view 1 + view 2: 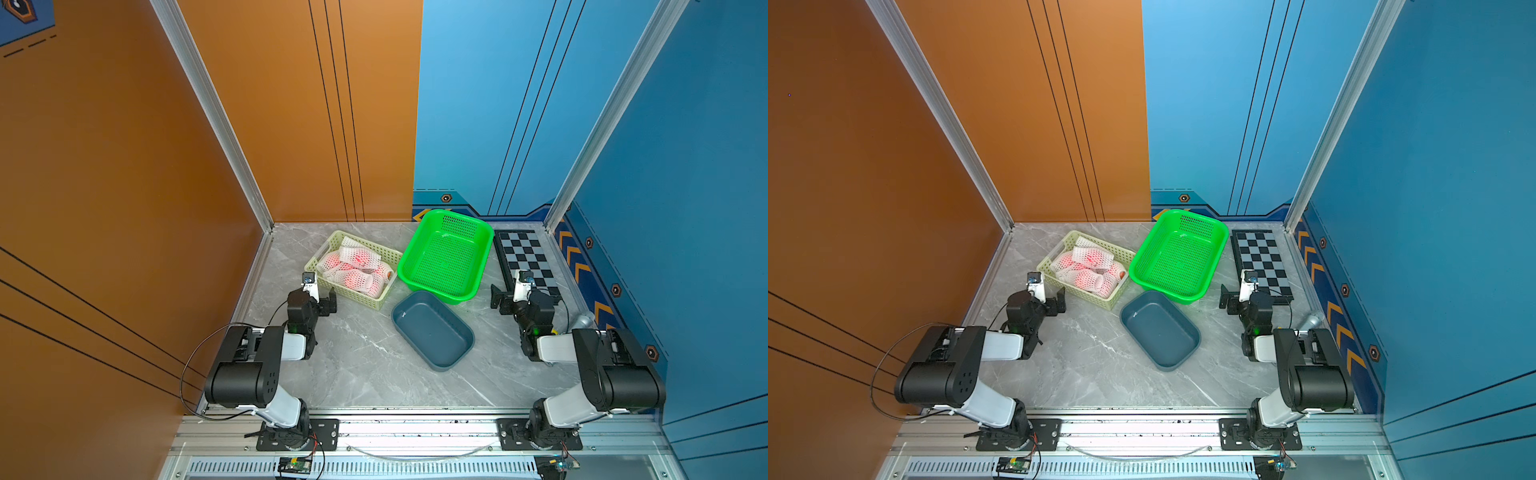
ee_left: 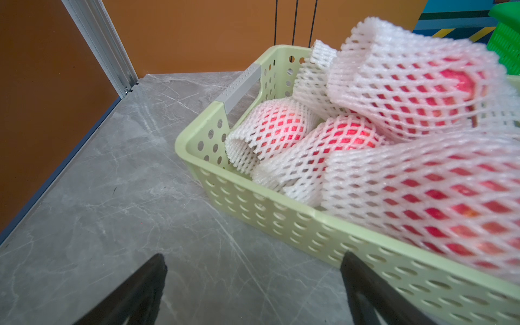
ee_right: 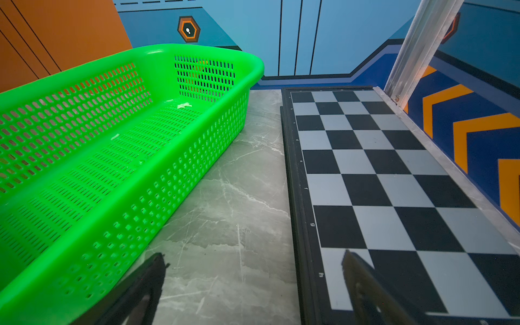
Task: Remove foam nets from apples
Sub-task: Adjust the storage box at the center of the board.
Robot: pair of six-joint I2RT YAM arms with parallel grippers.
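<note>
Several apples [image 1: 354, 279] in foam nets [image 2: 408, 84] fill pale basket [image 1: 353, 296], worktop [image 1: 365, 374] far-left corner. Left tool [image 2: 253, 261] beside it, jaws apart. Right tool [image 3: 253, 261] apart, straddling chessboard [image 3: 380, 168] edge; edge marks readable.

Both top views look steeply down from high above the front edge onto the whole worktop [image 1: 365, 365]. The left wrist view sits low and close beside the yellow basket [image 2: 253, 213]. The right wrist view, equally low, faces the green basket [image 3: 140, 197] and checkerboard [image 3: 380, 168]. Both top views show all three.
</note>
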